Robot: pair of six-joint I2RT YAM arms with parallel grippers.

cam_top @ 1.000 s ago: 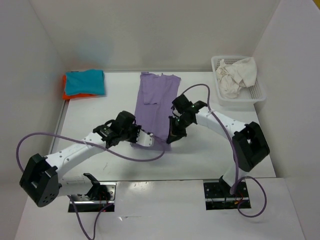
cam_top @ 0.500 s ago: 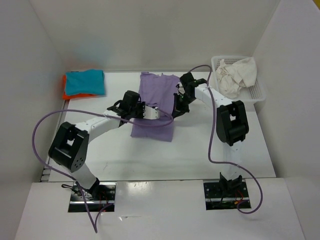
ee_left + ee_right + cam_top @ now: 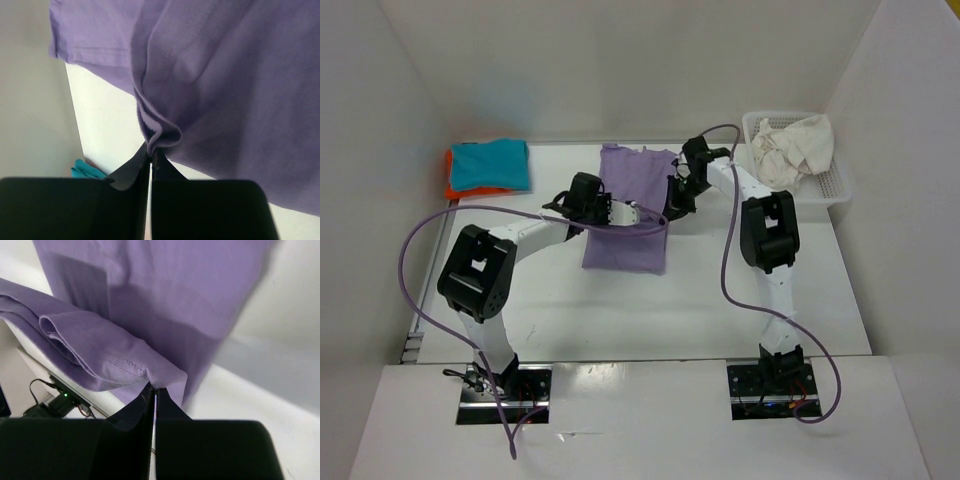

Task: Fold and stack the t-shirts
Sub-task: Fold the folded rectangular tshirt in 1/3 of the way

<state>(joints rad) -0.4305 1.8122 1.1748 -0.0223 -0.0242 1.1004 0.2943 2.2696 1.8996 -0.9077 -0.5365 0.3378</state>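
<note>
**Stacked, judged finished:** teal-blue t-shirt (image 3: pixel 492 163), folded, lying on top of the orange t-shirt (image 3: pixel 454 186). The pair sits at the far left corner of the table (image 3: pixel 720 300), well apart from both my end effectors.

**In hand:** lavender t-shirt (image 3: pixel 625 248), mid-table, between my two arms.
- My left end effector (image 3: pixel 151 151) is clenched on a bunched fold at the shirt's left edge.
- My right end effector (image 3: pixel 153 388) is clenched on a stitched hem corner at its right edge.
- Both pinch points are right at my fingertips, and the cloth drapes away from them in loose layers.
- From above, the shirt extends both beyond my end effectors toward the far wall and back toward my bases.
- I judge this fold as under way and not yet laid flat. The shirt has not joined the stack.

**Untouched:** off-white t-shirt (image 3: pixel 798 145), crumpled in the white basket (image 3: pixel 836 196) at the far right. It is to the right of my right end effector and apart from it, waiting to be folded and stacked.
</note>
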